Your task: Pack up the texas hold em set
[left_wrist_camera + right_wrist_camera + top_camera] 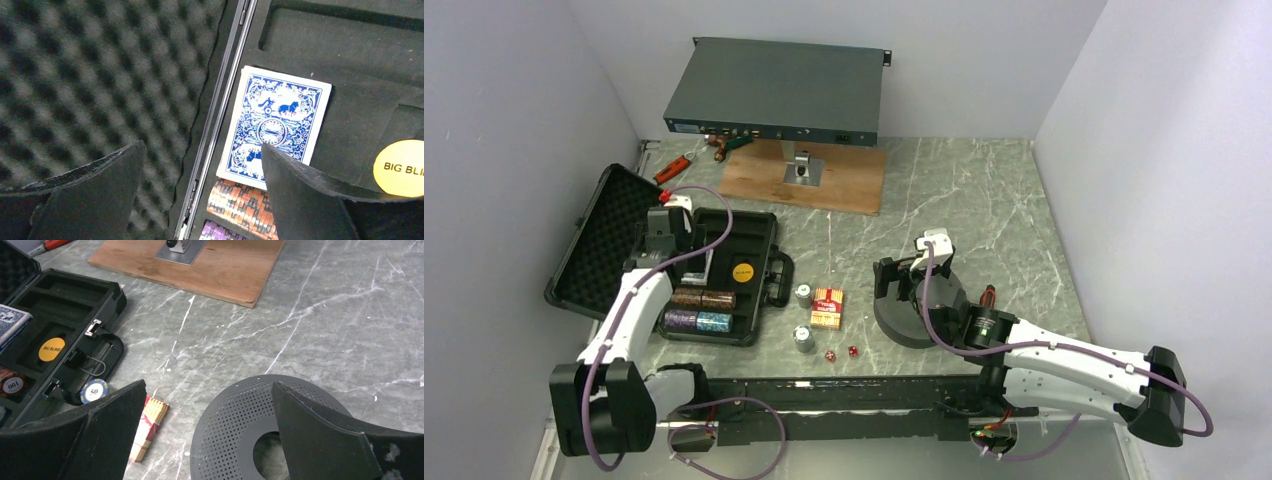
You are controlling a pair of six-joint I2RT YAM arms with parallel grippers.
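the left gripper (pixel 202 150) hangs over an open black case (pixel 350 100), its two dark fingers (pixel 300 195) spread wide with nothing between them. left of the case's metal rim (pixel 225 85) lies the lid's bumpy grey foam (pixel 90 75). right of the rim, in the dark tray, a blue-backed card deck (pixel 277 127) lies flat. just beside its near end is a stack of orange-brown chips (pixel 240 205), with purple chips (pixel 220 232) nearer still. at the right edge of view sits a yellow disc (pixel 400 167) printed "big bli" — the rest is cut off.

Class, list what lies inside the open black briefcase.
A blue card deck, a yellow disc and chip stacks show in the briefcase. The left arm covers its rear-left part from above.
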